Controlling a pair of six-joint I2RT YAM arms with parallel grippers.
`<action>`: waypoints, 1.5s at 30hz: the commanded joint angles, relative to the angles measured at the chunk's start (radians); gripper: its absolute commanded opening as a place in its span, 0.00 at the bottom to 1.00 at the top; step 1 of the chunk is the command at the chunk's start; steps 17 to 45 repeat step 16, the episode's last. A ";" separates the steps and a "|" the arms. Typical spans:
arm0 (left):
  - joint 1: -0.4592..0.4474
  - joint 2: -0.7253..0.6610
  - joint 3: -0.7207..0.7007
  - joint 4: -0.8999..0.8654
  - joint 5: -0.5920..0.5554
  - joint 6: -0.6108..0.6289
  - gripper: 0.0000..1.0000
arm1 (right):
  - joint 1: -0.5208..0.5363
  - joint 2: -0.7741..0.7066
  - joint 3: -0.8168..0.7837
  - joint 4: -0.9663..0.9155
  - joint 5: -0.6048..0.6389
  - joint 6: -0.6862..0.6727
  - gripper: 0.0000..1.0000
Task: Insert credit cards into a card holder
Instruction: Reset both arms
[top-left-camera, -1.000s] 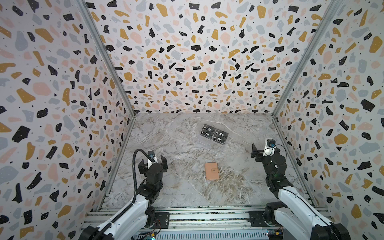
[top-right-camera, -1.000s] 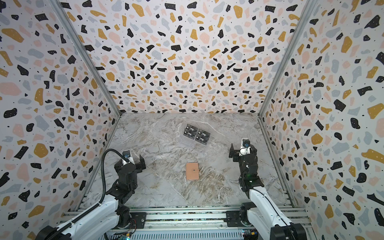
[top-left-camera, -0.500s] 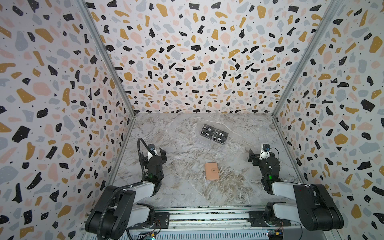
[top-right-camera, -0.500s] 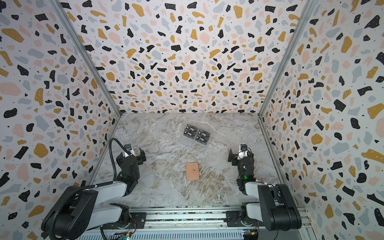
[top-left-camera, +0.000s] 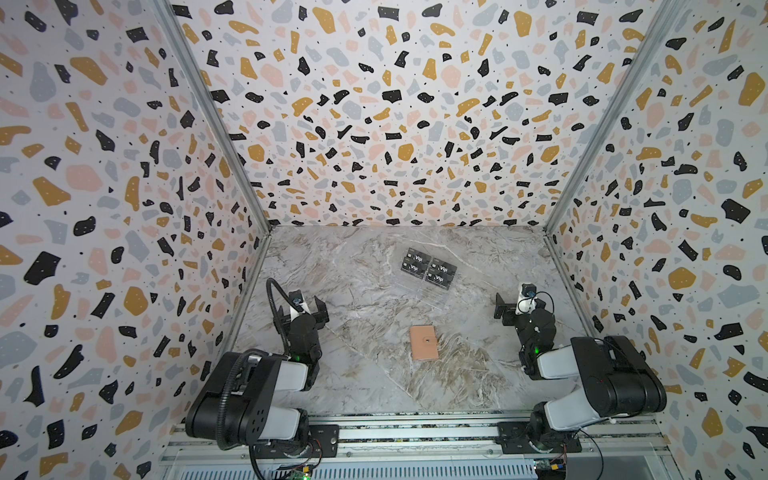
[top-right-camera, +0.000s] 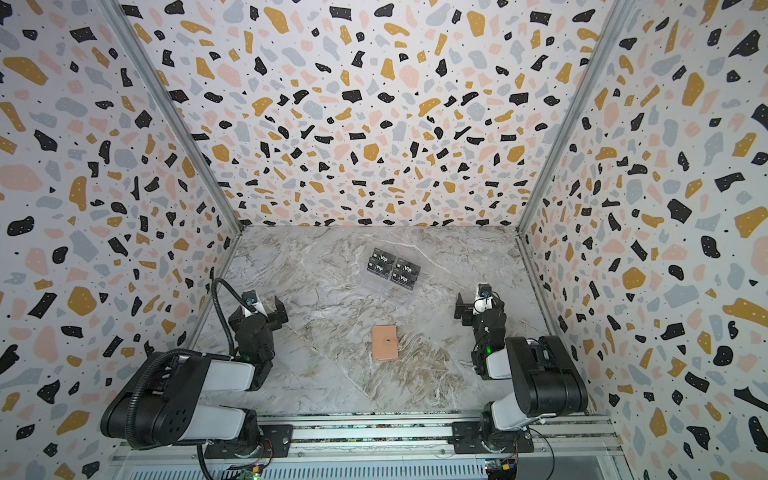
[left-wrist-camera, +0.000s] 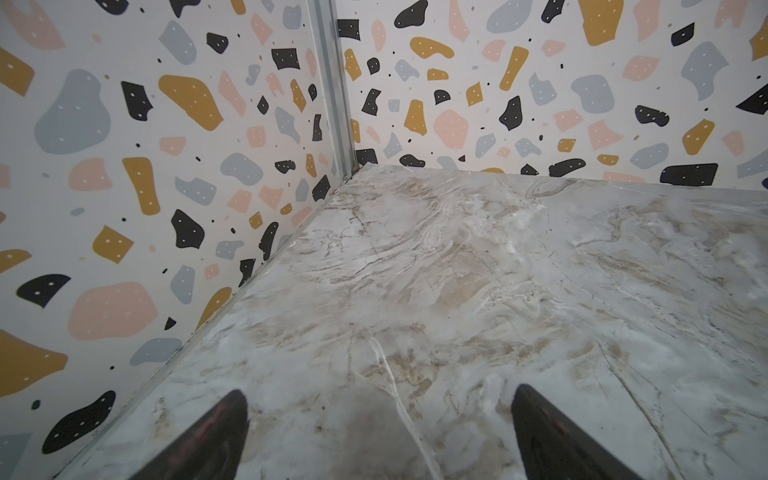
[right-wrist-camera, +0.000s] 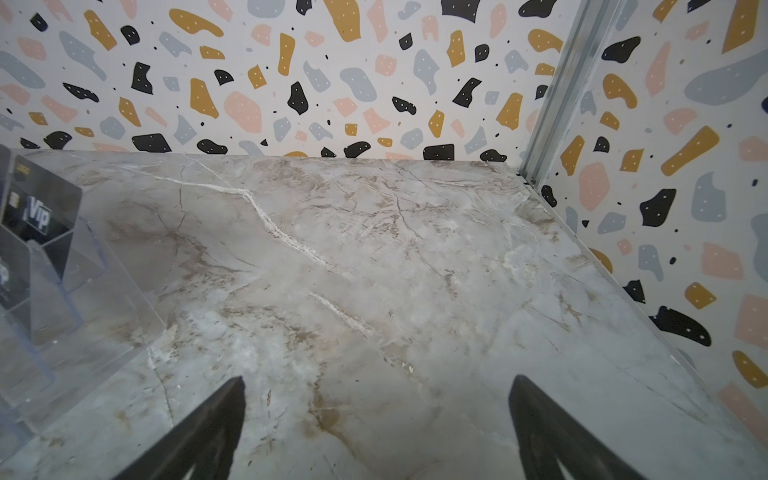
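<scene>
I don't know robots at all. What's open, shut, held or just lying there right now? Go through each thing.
card holder: closed, lying flat on the table, nothing touching it.
black Vip cards: four, slotted in the clear stand.
left gripper: open, holding nothing.
right gripper: open, holding nothing.

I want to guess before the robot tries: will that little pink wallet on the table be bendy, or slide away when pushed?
Probably a bit bendy: the pink wallet looks thin and leathery, so it may flex when lifted. It lies flat on the smooth marble-look table, so a push would likely slide it. Being flat, it shouldn't roll or tip.
</scene>
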 joint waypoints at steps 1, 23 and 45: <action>0.005 -0.014 -0.002 0.077 0.003 0.009 1.00 | 0.014 -0.018 0.014 0.001 0.026 -0.015 0.99; 0.005 -0.013 -0.001 0.075 0.003 0.009 1.00 | 0.014 -0.018 0.014 0.001 0.027 -0.015 0.99; 0.005 -0.013 -0.001 0.075 0.003 0.009 1.00 | 0.014 -0.018 0.014 0.001 0.027 -0.015 0.99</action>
